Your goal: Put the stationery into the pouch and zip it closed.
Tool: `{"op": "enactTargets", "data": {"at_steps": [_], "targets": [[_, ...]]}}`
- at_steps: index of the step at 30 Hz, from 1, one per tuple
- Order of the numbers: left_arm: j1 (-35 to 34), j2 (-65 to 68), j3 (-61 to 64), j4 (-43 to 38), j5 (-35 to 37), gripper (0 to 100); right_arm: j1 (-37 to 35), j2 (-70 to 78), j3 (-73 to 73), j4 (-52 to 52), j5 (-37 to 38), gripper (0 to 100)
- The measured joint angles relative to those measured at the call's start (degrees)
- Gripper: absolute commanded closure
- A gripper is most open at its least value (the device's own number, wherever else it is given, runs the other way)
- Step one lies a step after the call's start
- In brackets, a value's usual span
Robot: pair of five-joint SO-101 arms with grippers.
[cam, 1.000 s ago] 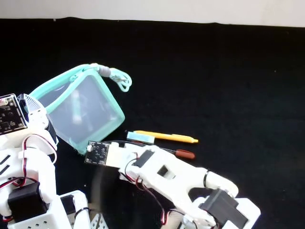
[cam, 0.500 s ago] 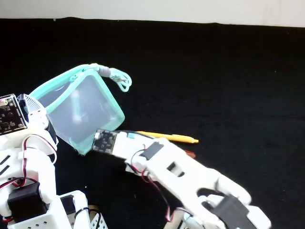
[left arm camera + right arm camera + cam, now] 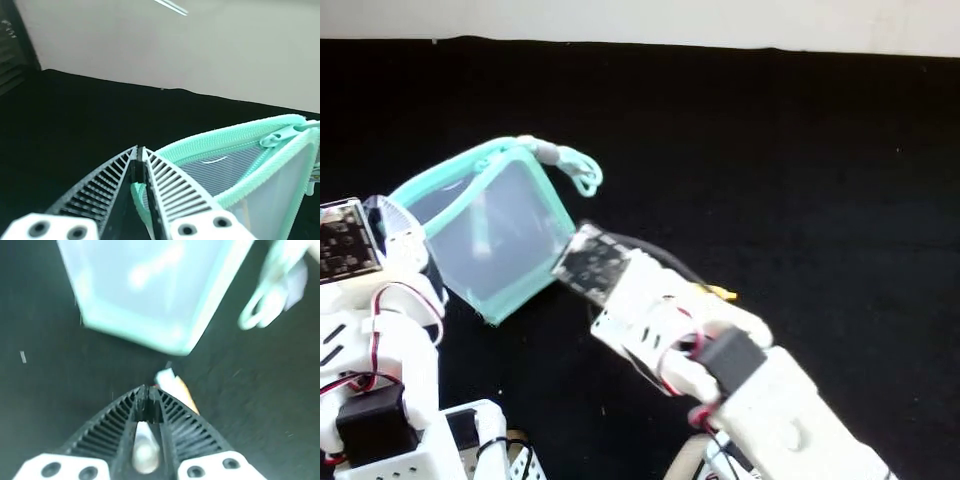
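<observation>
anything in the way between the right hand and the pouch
Just the orange pen and the light-blue eraser, lying on the table right by the right hand; beyond it, bare table up to the pouch.

Readable text, labels, brands, numbers, signs: none legible on the pouch [image 3: 500, 235] or on the circuit board [image 3: 595, 262] at the arm's wrist.
</observation>
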Motion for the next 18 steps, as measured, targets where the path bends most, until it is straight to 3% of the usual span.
{"op": "enactTargets", "data": {"at_steps": [10,15,18], "targets": [[1.8,0.0,-0.4,0.7,-0.2,99,3.1,-0.5,-19.6,1.9,-9.4,99.1],[1.8,-0.1,-0.5,1.3,-0.2,99,3.1,-0.3,-17.5,2.1,-9.8,98.3],[1.8,-0.1,-0.6,1.8,-0.2,99,3.1,-0.3,-11.3,3.6,-9.8,90.4]]}}
